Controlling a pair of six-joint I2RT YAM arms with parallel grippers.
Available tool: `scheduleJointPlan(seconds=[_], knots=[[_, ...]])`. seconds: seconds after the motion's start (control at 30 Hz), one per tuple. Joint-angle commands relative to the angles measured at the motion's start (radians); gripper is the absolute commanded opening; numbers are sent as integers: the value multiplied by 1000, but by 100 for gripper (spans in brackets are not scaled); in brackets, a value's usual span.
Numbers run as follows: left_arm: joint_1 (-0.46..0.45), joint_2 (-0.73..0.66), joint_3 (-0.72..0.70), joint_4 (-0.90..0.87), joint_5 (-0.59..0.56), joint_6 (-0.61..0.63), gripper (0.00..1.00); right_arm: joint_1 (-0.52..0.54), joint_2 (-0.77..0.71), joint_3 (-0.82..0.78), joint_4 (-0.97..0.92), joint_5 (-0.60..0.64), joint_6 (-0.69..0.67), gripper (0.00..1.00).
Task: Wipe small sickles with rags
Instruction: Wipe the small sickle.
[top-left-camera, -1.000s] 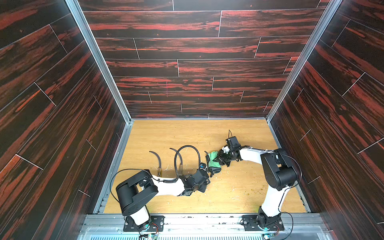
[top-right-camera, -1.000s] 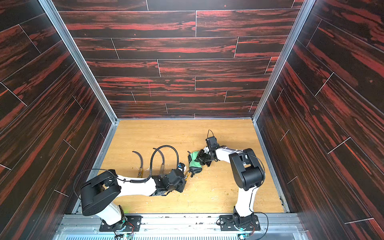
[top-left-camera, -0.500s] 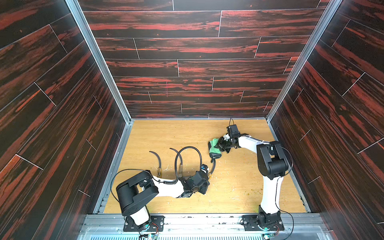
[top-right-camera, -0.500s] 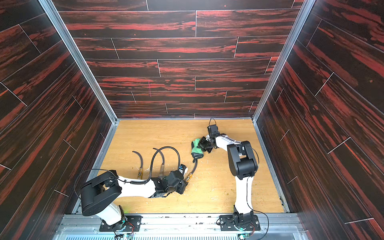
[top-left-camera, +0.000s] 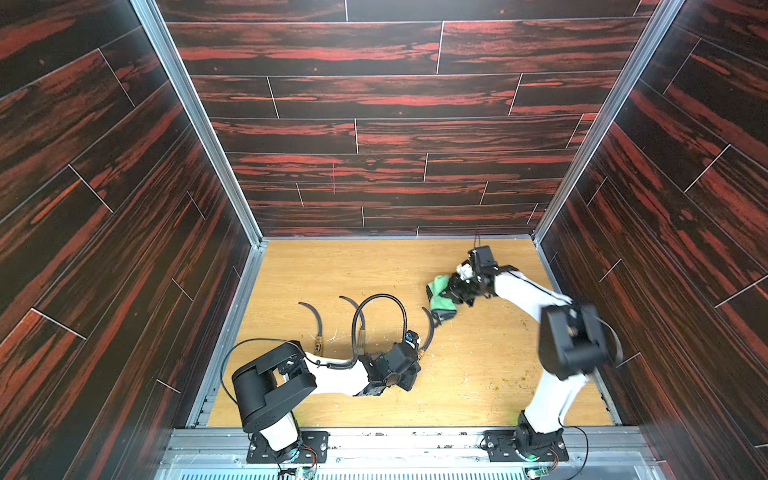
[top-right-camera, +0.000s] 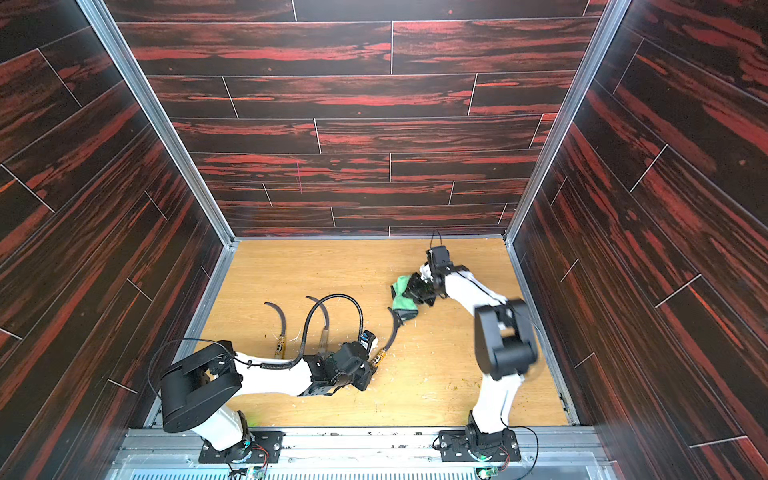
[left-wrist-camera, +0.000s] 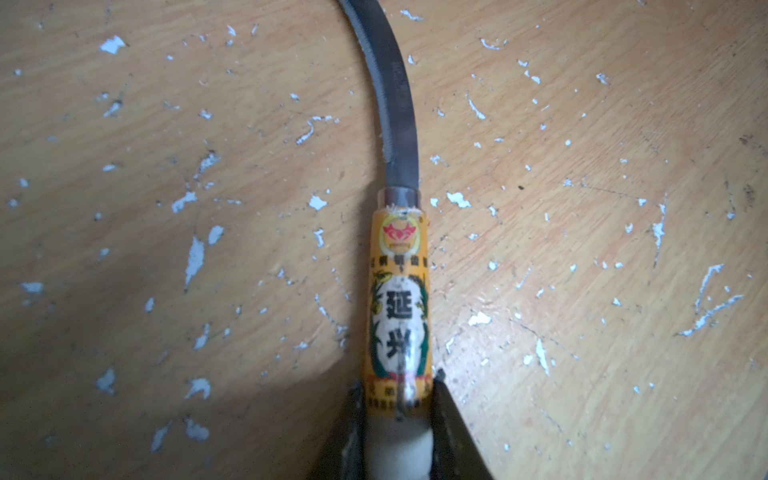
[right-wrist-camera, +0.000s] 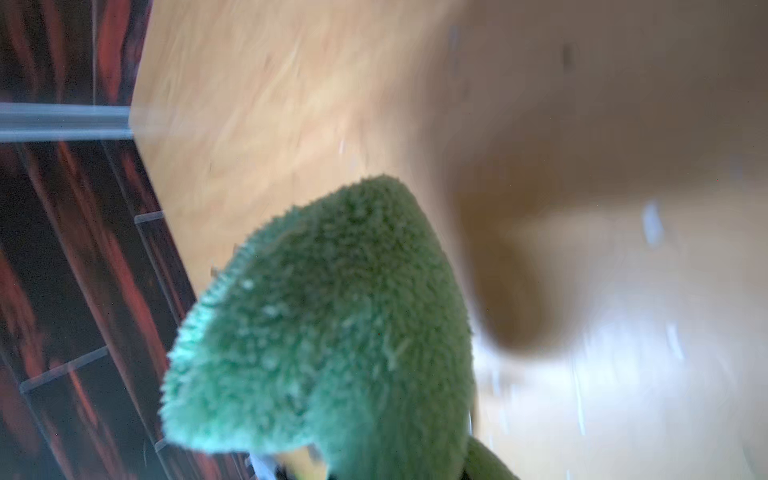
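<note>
My left gripper (left-wrist-camera: 397, 388) pinches the sickle (left-wrist-camera: 400, 124) by its rigid handle (left-wrist-camera: 397, 316), I think the safe place; my right gripper (top-left-camera: 452, 293) squeezes the rag (top-left-camera: 439, 288), soft and light.

Two small sickles (top-left-camera: 319, 328) on wooden tabletop (top-left-camera: 353, 266)

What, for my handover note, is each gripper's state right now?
Left gripper: shut on the labelled sickle by its handle.
Right gripper: shut on the green rag.
</note>
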Motion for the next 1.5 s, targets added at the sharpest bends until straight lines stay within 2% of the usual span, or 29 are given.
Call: scheduleJointPlan(seconds=[0.0, 0.13, 0.27, 0.43, 0.63, 0.77, 1.23, 1.37, 1.47], knots=[[-10, 36, -5, -127, 23, 9, 0, 46, -113, -139, 9, -42, 29, 0], [-14, 50, 3, -120, 30, 8, 0, 105, -121, -252, 96, -55, 108, 0], [-15, 49, 3, -119, 29, 7, 0, 126, -42, -337, 196, -31, 166, 0], [-16, 48, -4, -106, 35, 6, 0, 130, 75, -317, 221, 19, 157, 0], [-17, 50, -19, -89, 48, 7, 0, 129, 165, -183, 115, 180, 84, 0], [-18, 53, -29, -75, 53, 2, 0, 123, 220, -73, 66, 215, 49, 0], [-25, 52, -46, -63, 63, -9, 0, 68, 438, 346, -106, 194, -44, 0], [-29, 34, -48, -80, 50, -15, 0, 33, 476, 402, -67, 138, -39, 0], [-29, 23, -32, -119, 30, -9, 0, 21, 442, 423, -43, 90, -66, 0]])
